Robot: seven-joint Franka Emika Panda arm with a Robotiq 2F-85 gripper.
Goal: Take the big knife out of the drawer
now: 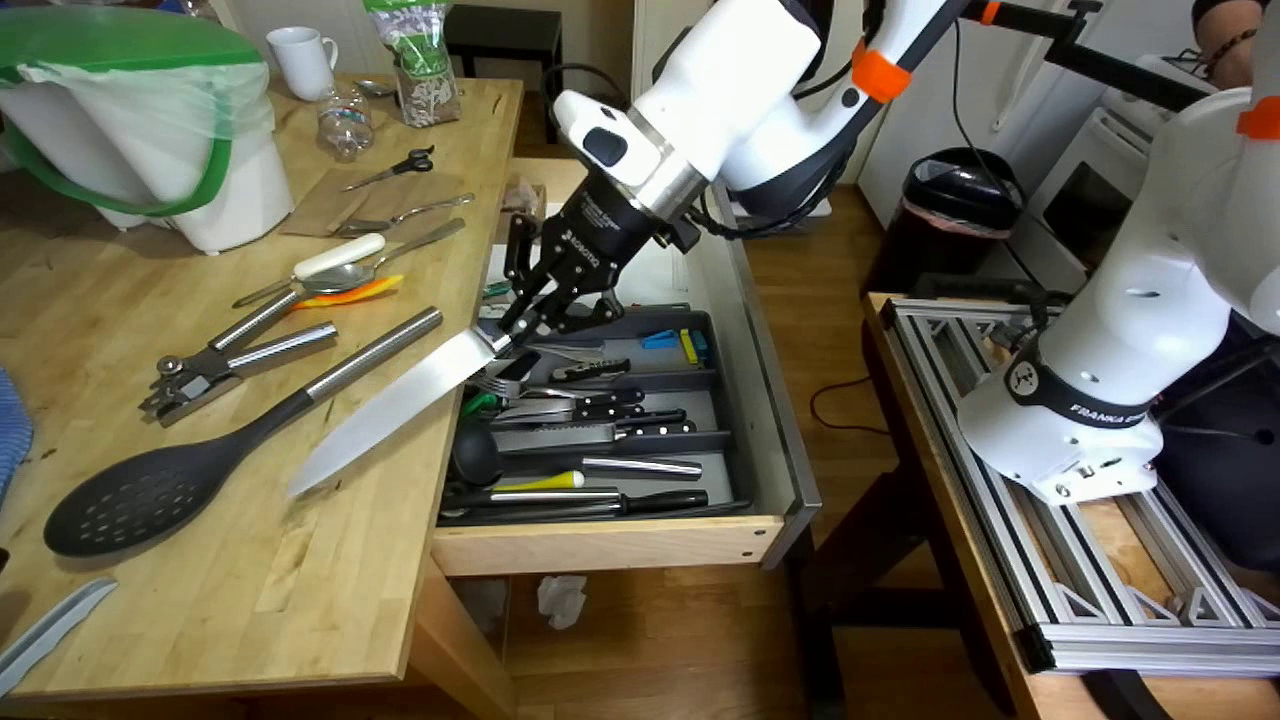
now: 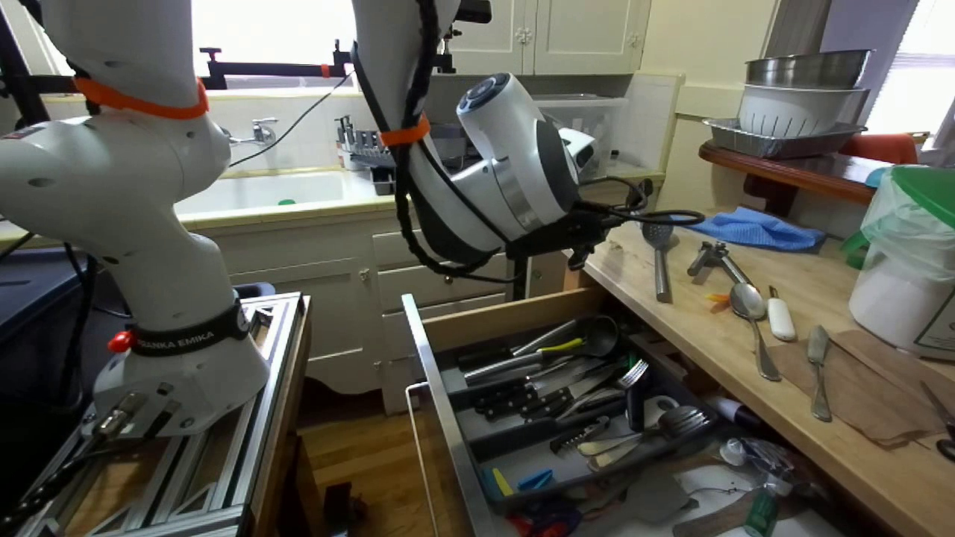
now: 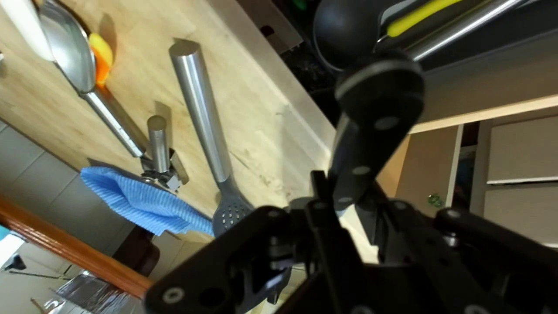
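The big knife (image 1: 400,408) has a long, pointed grey blade. In an exterior view the blade reaches down and left from my gripper (image 1: 524,322) over the edge of the wooden counter. In the wrist view its dark riveted handle (image 3: 375,109) sits between the fingertips of the gripper (image 3: 348,196), which is shut on it. The blade is hidden there. The drawer (image 1: 600,547) stands open below the gripper, with its dark divided tray (image 1: 738,470) full of utensils. The drawer (image 2: 515,317) also shows in an exterior view, where the arm hides the knife.
A black slotted spoon (image 1: 150,495) lies on the counter (image 1: 330,590) beside the blade. A metal-handled tool (image 1: 270,350), a spoon (image 1: 340,278) and scissors (image 1: 400,168) lie farther back. A white bin with a green lid (image 1: 120,40) stands at the back.
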